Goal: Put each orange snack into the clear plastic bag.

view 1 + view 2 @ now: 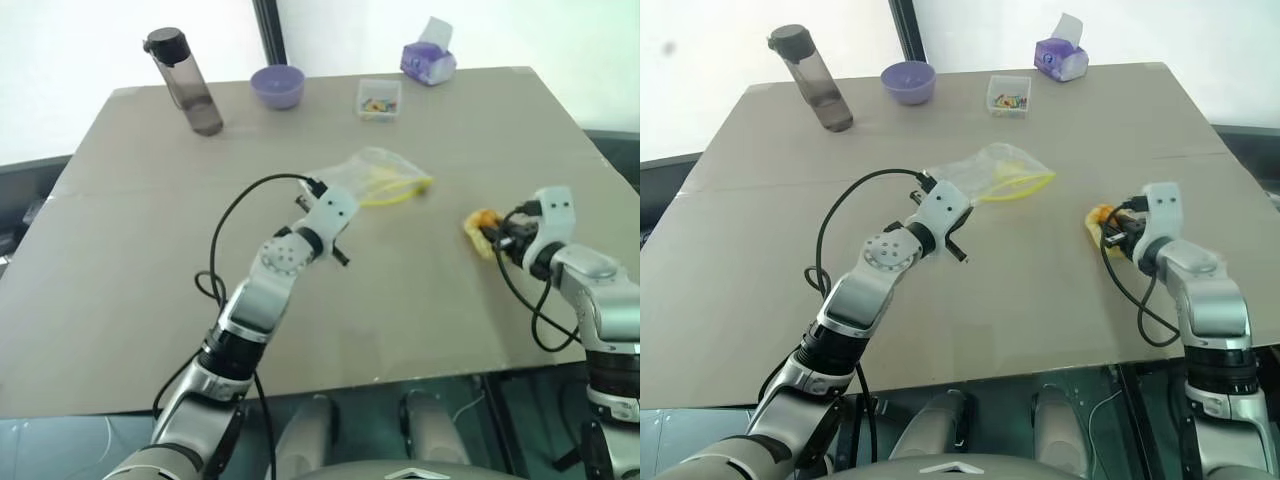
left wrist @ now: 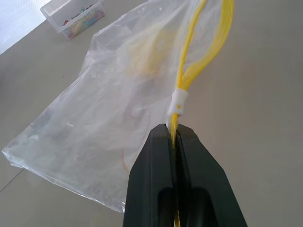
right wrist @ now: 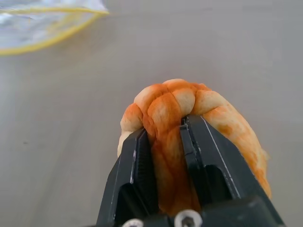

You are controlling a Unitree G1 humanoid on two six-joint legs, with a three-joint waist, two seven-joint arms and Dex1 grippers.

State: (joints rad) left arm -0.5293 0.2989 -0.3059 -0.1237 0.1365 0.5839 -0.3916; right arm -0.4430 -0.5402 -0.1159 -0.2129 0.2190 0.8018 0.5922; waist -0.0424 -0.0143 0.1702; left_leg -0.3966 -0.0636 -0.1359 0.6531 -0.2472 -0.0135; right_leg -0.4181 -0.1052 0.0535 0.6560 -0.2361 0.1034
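Brown desk (image 1: 150, 280), flat top. Landmark: the clear plastic bag (image 1: 375, 178), lying near the desk's middle, crinkled, its yellow seal strip (image 2: 187, 75) along the edge facing the robot's right.

Left tool (image 2: 173, 142): fingers pressed fully together, pinching the seal strip at the bag's near corner. A small white slider (image 2: 178, 102) sits on the strip just beyond the fingertips. The bag's mouth gapes slightly past it. The bag rests on the desk; whether the pinched corner is lifted, cannot tell.

Right tool (image 3: 165, 130): fingers narrowed onto the orange snack (image 3: 189, 109), squeezing it edge-on so the bun bulges out on either side of the fingers. The snack is to the right of the bag, well apart from it and nearer the robot.

Beyond the bag, along the far edge of the desk: dark water bottle (image 1: 185, 82) upright at far left, purple bowl (image 1: 277, 86), small clear box (image 1: 379, 99) with colourful bits, purple tissue pack (image 1: 428, 60).
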